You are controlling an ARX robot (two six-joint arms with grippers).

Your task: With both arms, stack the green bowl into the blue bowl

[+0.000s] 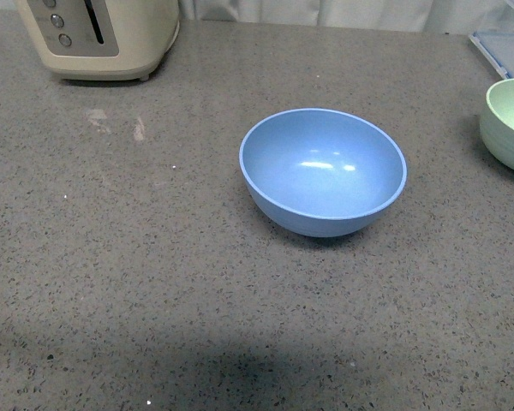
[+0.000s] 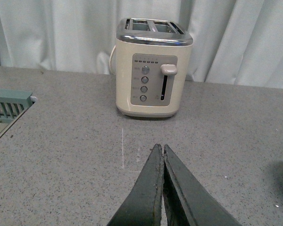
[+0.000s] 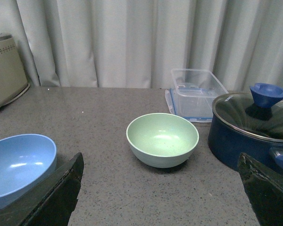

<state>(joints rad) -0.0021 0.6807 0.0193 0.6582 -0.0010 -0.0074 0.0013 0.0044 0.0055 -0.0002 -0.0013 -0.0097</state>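
Note:
The blue bowl (image 1: 323,171) stands upright and empty in the middle of the grey counter, also visible in the right wrist view (image 3: 16,167). The pale green bowl (image 1: 511,124) sits at the counter's right edge of the front view, cut off by the frame; the right wrist view shows it whole and empty (image 3: 162,139). My right gripper (image 3: 160,181) is open, its black fingers (image 3: 61,193) spread wide, a short way back from the green bowl. My left gripper (image 2: 161,153) is shut on nothing, above bare counter facing the toaster. Neither arm shows in the front view.
A cream toaster (image 1: 98,34) stands at the back left (image 2: 151,70). A dark blue pot with a glass lid (image 3: 252,129) and a clear plastic box (image 3: 195,92) sit beside the green bowl. A teal rack (image 2: 7,106) lies off to one side. Curtains close the back.

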